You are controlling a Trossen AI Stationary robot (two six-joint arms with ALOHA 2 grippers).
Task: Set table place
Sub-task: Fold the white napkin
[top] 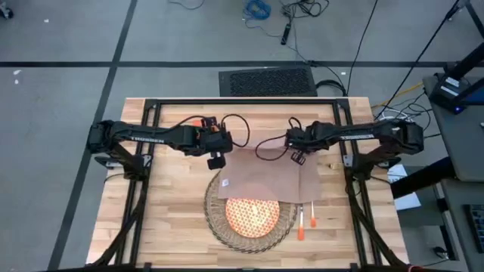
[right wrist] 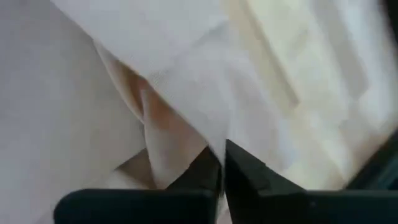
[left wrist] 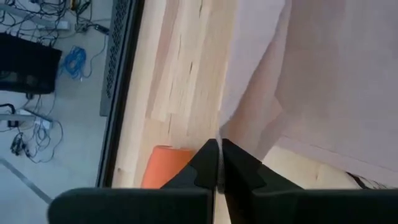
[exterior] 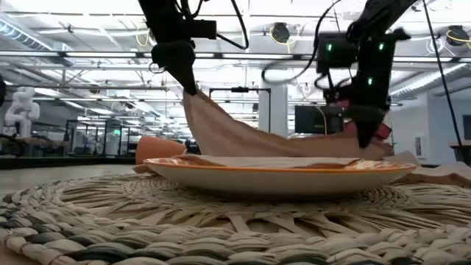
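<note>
A big round woven wicker placemat [top: 249,221] lies at the near edge of the light-wood butcher-block table [top: 166,219], carrying an orange-patterned round plate [top: 249,215]; orange-handled cutlery [top: 306,219] lies beside it. Farther back, a beige cloth napkin [top: 265,177] drapes over the plate's far rim, lifted at two corners: the left gripper [top: 215,160] and right gripper [top: 297,157] each pinch it. Grey floor and cables lie beyond.
</note>
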